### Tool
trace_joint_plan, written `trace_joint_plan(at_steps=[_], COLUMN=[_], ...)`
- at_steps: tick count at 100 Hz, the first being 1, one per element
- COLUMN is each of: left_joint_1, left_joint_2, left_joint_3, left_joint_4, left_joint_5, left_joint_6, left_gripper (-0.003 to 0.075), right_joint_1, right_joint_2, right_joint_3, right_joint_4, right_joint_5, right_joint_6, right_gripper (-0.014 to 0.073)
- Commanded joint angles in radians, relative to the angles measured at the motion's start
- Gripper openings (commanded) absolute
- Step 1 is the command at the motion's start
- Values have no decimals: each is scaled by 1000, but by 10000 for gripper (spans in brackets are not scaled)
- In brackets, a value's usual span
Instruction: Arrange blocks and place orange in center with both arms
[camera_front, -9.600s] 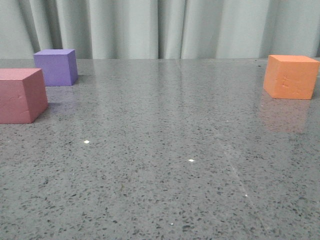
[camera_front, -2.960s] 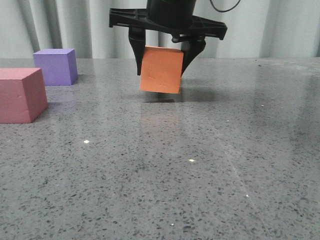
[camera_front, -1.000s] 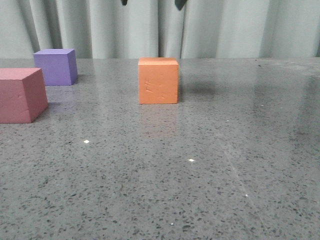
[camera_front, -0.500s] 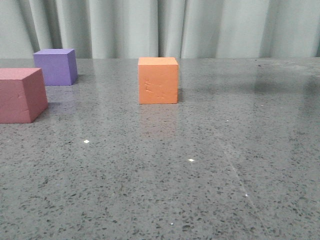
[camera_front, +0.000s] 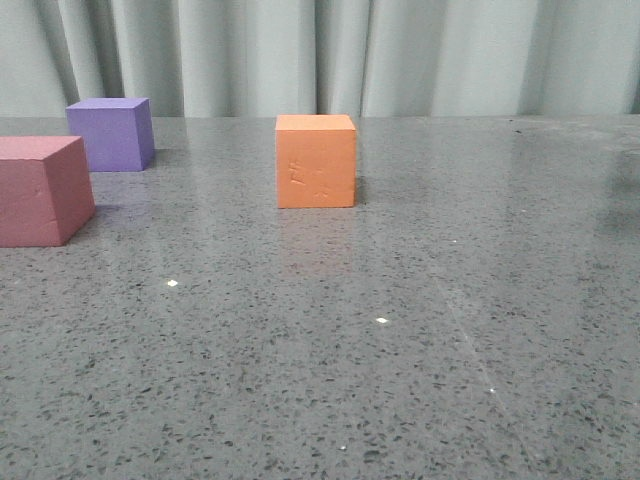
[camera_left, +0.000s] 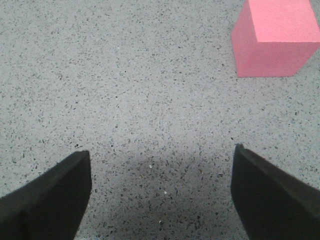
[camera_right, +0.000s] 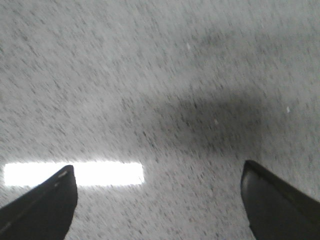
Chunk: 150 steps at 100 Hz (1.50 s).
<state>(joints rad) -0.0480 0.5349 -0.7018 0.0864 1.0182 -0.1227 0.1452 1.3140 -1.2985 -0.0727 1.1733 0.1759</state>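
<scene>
The orange block stands alone on the grey table near the middle, its dented face toward the front camera. A purple block sits at the back left, and a pink block lies nearer at the left edge. No arm shows in the front view. My left gripper hovers open over bare tabletop, with the pink block some way off beyond its fingers. In a blurred right wrist view my right gripper is open over bare table, holding nothing.
The speckled grey tabletop runs back to a pale curtain. A bright strip of reflected light lies on the table by the right gripper's finger.
The right gripper carried the orange block from the far right to the table's middle, let it go and rose out of the front view. Since half a second ago, the blocks have stayed still.
</scene>
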Motion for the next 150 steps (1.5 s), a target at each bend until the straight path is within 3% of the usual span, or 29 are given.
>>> trace_joint_plan(at_steps=[1,39,64,110,129,150], left_joint_1=[0,0,0,0,0,0], left_joint_2=[13,13,13,13,15,95], left_joint_3=[-35,-35,-35,-41,-111,-242], left_joint_4=[3,3,3,-28,-267,-454], left_joint_5=[-64,-64,-65,-65,-98,-143], left_joint_6=[2,2,2,2,158,187], left_gripper=[545,545,545,544,542,525], right_joint_1=[-17,-20,-20,-20,-20,-20], right_joint_2=[-91,-397,-552,-566,-566,-566], right_joint_3=[59,332,354,354,354,354], right_joint_4=[-10,-6,-6,-6,-6,-6], right_joint_5=[-51,-132,-109,-104,-107,-109], right_joint_6=[-22,-38,-38,-38,-38,-38], right_gripper=[652,652,652,652,652,652])
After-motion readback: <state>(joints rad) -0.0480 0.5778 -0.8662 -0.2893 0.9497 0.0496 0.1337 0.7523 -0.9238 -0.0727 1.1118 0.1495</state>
